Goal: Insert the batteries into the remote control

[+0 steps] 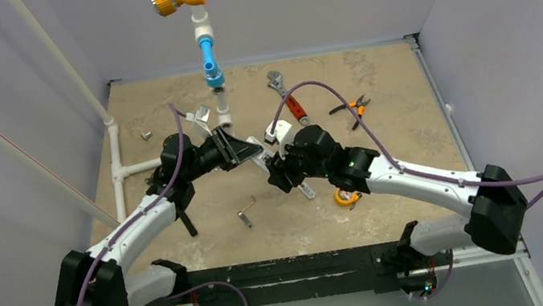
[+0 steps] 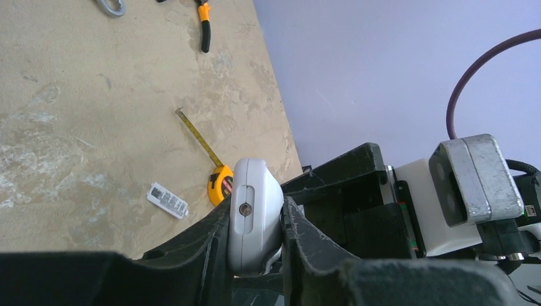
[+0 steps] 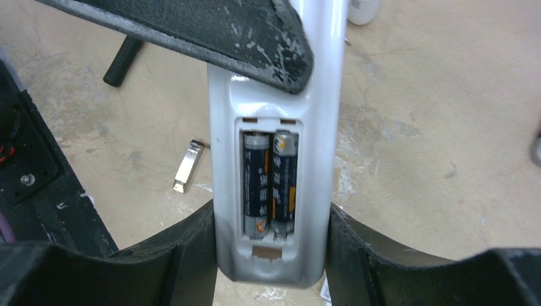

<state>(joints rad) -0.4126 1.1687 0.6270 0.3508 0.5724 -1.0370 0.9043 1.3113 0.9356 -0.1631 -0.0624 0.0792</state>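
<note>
remote [image 3: 317, 127]: held off the table, beyond and left of the tape [image 1: 346, 197] in the top view; open bay turned to the right wrist camera for checking.
batteries [image 3: 270, 185]: two, side by side in the bay, apparently seated; no cover on.
left gripper [image 2: 255, 220]: clenched on the far end, likely steadying.
right gripper [image 3: 271, 213]: opening to release the remote's bay end.
stage: loading looks done.

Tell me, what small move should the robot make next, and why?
Probably finish opening the right gripper and ease it back. Both batteries sit in the open compartment of the remote control, and the left gripper is shut on the remote's other end, so it could likely hold it alone, freeing the right one to close the compartment.
</note>
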